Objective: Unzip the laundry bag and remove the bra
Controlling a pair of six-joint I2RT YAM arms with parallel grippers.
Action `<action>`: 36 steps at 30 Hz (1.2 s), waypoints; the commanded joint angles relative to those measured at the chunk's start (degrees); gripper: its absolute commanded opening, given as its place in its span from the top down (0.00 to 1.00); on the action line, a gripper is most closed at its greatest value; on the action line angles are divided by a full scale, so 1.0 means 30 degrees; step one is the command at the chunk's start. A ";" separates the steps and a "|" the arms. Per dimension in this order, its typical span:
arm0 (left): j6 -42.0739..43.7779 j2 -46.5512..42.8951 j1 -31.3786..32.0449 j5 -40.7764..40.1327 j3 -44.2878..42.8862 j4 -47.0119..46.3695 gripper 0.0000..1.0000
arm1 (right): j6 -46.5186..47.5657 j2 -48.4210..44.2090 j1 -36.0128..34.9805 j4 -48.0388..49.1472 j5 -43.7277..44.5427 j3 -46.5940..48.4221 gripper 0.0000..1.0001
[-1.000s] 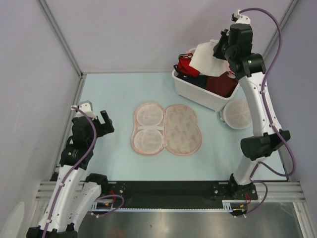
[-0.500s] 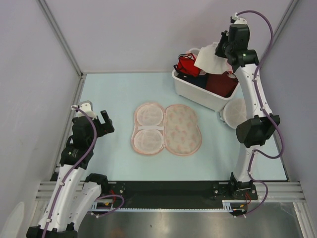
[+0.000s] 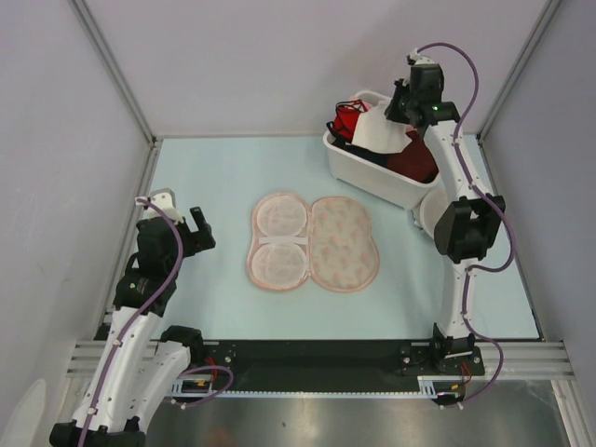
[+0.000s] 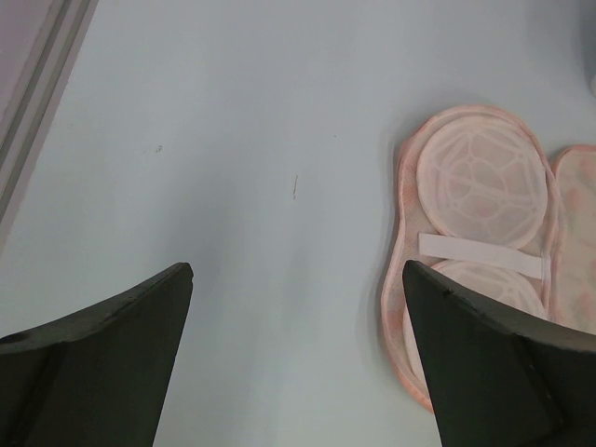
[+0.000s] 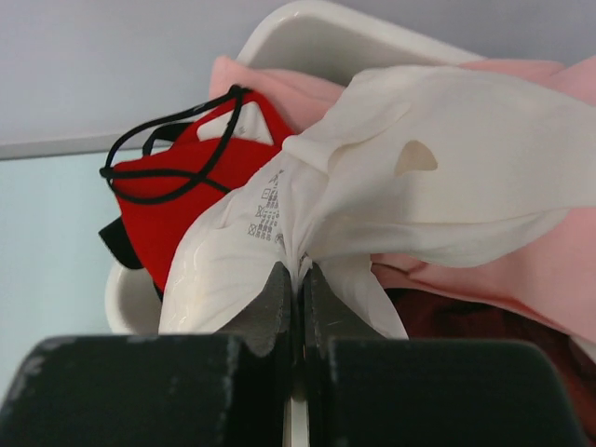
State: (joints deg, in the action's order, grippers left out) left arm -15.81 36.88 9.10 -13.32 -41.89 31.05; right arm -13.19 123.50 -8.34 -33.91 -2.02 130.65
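The peach leaf-print laundry bag (image 3: 314, 242) lies unzipped and spread flat mid-table, its mesh-lined half on the left; that half also shows in the left wrist view (image 4: 480, 242). My right gripper (image 3: 399, 109) is shut on the white bra (image 3: 380, 133) and holds it over the white bin (image 3: 372, 180) at the back right. In the right wrist view the bra (image 5: 391, 196) is pinched between the fingertips of the right gripper (image 5: 299, 277), care label showing. My left gripper (image 3: 197, 230) is open and empty, left of the bag; it also shows in the left wrist view (image 4: 296, 279).
The bin holds a red bra with black trim (image 5: 191, 177), a pale pink garment (image 5: 521, 270) and dark red fabric. A round white mesh disc (image 3: 445, 212) lies right of the bin, partly behind the right arm. Metal frame posts stand at the back corners.
My right gripper has moved left and down with the white bra, bringing it lower over the bin. The left arm and the laundry bag have not moved.
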 commanded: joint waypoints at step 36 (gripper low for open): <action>0.0935 -0.0751 -0.0163 0.0778 0.0047 -0.0827 0.00 | -0.1372 -1.3213 -0.7266 0.0814 0.2872 -1.3129 0.07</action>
State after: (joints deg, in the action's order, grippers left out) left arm -14.44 34.87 9.10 -12.82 -41.89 30.94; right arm -14.15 91.13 -24.73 -33.78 6.79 104.12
